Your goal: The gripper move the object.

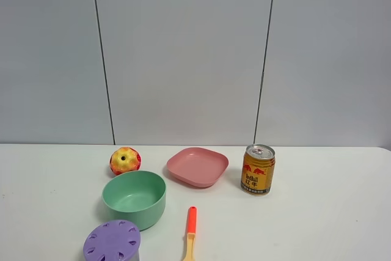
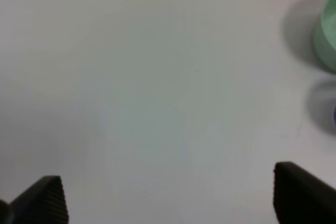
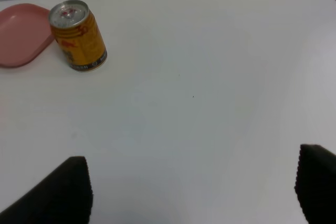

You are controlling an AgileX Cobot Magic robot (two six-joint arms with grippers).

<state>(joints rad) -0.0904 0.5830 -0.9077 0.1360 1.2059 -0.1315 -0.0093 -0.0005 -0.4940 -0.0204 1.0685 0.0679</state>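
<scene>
The object (image 1: pixel 112 242), with its lavender slotted lid, sits at the bottom left of the exterior high frame on the white bench (image 1: pixel 317 212), just below the green bowl (image 1: pixel 134 198). The left gripper (image 2: pixel 168 198) and right gripper (image 3: pixel 191 192) each hang over bare bench, jaws spread wide, holding nothing.

A red-yellow apple (image 1: pixel 125 161), green bowl (image 1: pixel 134 199), pink plate (image 1: pixel 197 166), gold can (image 1: pixel 258 170) and orange-handled utensil (image 1: pixel 190 234) sit on the white table (image 1: pixel 330 212).
</scene>
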